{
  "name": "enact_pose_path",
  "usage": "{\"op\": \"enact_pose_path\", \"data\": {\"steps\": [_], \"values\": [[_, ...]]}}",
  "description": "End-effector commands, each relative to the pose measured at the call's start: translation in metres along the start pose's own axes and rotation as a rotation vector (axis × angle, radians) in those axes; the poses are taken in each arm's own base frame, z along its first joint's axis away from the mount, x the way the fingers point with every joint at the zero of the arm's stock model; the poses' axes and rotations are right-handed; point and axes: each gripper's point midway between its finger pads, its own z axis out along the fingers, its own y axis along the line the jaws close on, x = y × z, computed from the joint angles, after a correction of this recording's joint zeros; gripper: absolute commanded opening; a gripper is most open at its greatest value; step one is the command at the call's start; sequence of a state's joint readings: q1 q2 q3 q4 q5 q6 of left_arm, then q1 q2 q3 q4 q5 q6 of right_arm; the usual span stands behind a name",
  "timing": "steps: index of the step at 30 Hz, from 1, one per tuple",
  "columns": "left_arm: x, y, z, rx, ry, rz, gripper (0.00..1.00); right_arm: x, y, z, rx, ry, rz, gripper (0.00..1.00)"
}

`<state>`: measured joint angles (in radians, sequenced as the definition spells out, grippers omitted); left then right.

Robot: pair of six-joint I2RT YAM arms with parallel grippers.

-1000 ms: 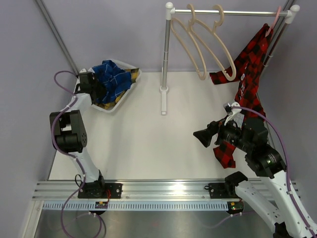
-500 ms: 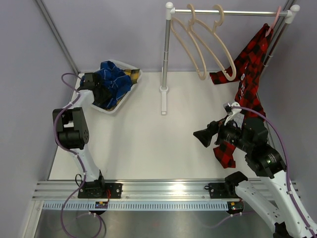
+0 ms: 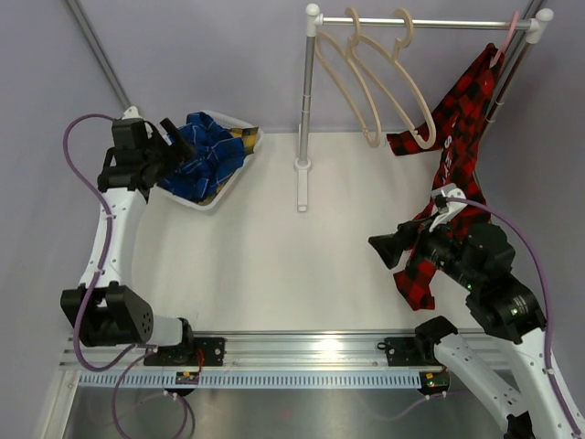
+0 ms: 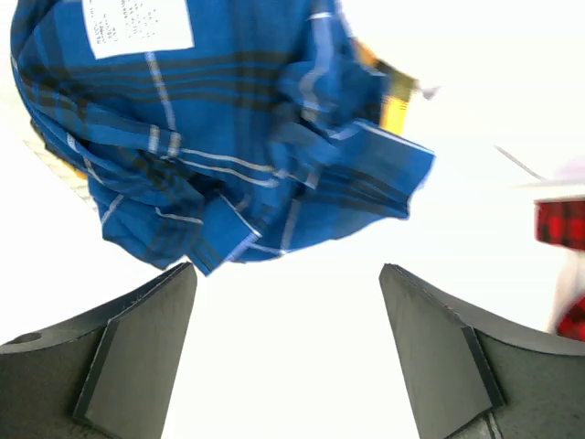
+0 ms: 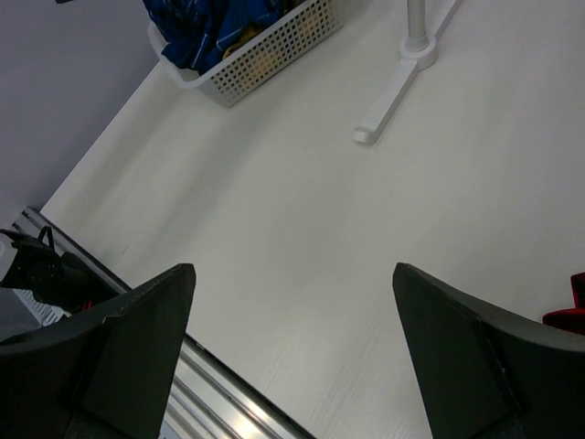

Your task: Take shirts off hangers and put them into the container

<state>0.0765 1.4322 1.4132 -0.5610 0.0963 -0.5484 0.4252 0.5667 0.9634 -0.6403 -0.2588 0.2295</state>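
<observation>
Plaid button-up shirts, three in all: two lie in the basket, one hangs on the rack.
The crumpled blue plaid shirt with thin white lines (image 3: 206, 151) tops the shallow white slotted plastic basket (image 3: 222, 194) at the table's far left, burying the yellow-and-black plaid shirt (image 3: 240, 135) but for a scrap. The red-and-black plaid shirt (image 3: 457, 137) hangs at the right end of the white-and-steel rack (image 3: 306, 101), its pinkish hanger (image 3: 501, 50) mostly hidden. Two bare beige curved hangers (image 3: 366, 82) hang alongside. The left black pincer (image 4: 288, 270) hovers by the blue shirt, jaws apart, empty. The right black pincer (image 5: 292, 270), beside the red shirt's hem, gapes wide, holding nothing.

Blue shirt (image 3: 208, 151) crumpled atop yellow shirt (image 4: 398, 90) in the basket (image 5: 274, 50); red shirt (image 3: 462, 128) hangs beside two bare hangers (image 3: 373, 137).
</observation>
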Motion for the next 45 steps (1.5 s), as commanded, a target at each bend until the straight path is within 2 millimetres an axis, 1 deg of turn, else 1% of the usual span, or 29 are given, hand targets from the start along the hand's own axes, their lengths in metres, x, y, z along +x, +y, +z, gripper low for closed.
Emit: {"op": "enact_pose_path", "data": {"steps": [1, 3, 4, 5, 6, 7, 9, 10, 13, 14, 15, 17, 18, 20, 21, 22, 24, 25, 28, 37, 45], "values": [[0.006, -0.018, -0.047, 0.109, -0.005, 0.086, 0.88, -0.033, 0.001, -0.026, 0.064, -0.108, -0.026, 1.0], [0.011, -0.019, -0.068, 0.139, -0.032, 0.129, 0.89, -0.036, -0.006, -0.037, 0.116, -0.125, -0.022, 0.99], [0.014, -0.016, -0.079, 0.142, -0.05, 0.17, 0.89, -0.043, -0.007, -0.046, 0.135, -0.159, -0.025, 1.0], [0.02, -0.013, -0.1, 0.154, -0.086, 0.195, 0.9, -0.047, -0.014, -0.053, 0.183, -0.185, -0.024, 0.99], [0.023, -0.01, -0.11, 0.155, -0.105, 0.215, 0.92, -0.045, -0.016, -0.059, 0.2, -0.184, -0.025, 1.0], [0.03, -0.002, -0.131, 0.149, -0.151, 0.255, 0.93, -0.052, -0.021, -0.071, 0.243, -0.227, -0.038, 0.99], [0.035, 0.007, -0.152, 0.139, -0.214, 0.282, 0.98, -0.052, -0.025, -0.081, 0.275, -0.237, -0.05, 0.99], [0.039, 0.015, -0.172, 0.131, -0.286, 0.287, 0.99, -0.055, -0.029, -0.092, 0.309, -0.267, -0.06, 0.99], [0.049, 0.026, -0.195, 0.126, -0.364, 0.307, 0.99, -0.055, -0.039, -0.108, 0.373, -0.29, -0.074, 0.99], [0.055, 0.03, -0.205, 0.128, -0.386, 0.312, 0.99, -0.054, -0.041, -0.111, 0.387, -0.294, -0.076, 0.99], [0.065, 0.035, -0.207, 0.12, -0.36, 0.324, 0.99, -0.052, -0.042, -0.117, 0.395, -0.307, -0.081, 1.0], [0.072, 0.041, -0.214, 0.103, -0.36, 0.332, 0.99, -0.052, -0.047, -0.124, 0.426, -0.323, -0.098, 0.99], [0.076, 0.043, -0.226, 0.108, -0.378, 0.338, 0.99, -0.052, -0.048, -0.129, 0.431, -0.343, -0.103, 0.99], [0.079, 0.043, -0.238, 0.125, -0.402, 0.351, 0.99, -0.051, -0.049, -0.131, 0.432, -0.356, -0.114, 0.99], [0.08, 0.047, -0.25, 0.122, -0.442, 0.351, 0.99, -0.048, -0.049, -0.134, 0.428, -0.371, -0.116, 1.0], [0.079, 0.052, -0.255, 0.103, -0.465, 0.348, 0.99, -0.047, -0.05, -0.135, 0.431, -0.38, -0.114, 0.99], [0.084, 0.055, -0.261, 0.115, -0.475, 0.352, 0.99, -0.046, -0.05, -0.14, 0.429, -0.411, -0.112, 0.99], [0.084, 0.057, -0.267, 0.116, -0.498, 0.346, 0.99, -0.043, -0.052, -0.138, 0.437, -0.41, -0.111, 0.99], [0.088, 0.061, -0.274, 0.119, -0.504, 0.355, 0.99, -0.041, -0.054, -0.14, 0.439, -0.426, -0.113, 0.99], [0.09, 0.063, -0.28, 0.122, -0.518, 0.348, 0.99, -0.04, -0.052, -0.131, 0.419, -0.405, -0.114, 0.99], [0.09, 0.064, -0.28, 0.122, -0.521, 0.346, 0.99, -0.04, -0.051, -0.133, 0.417, -0.406, -0.113, 0.99]]}}
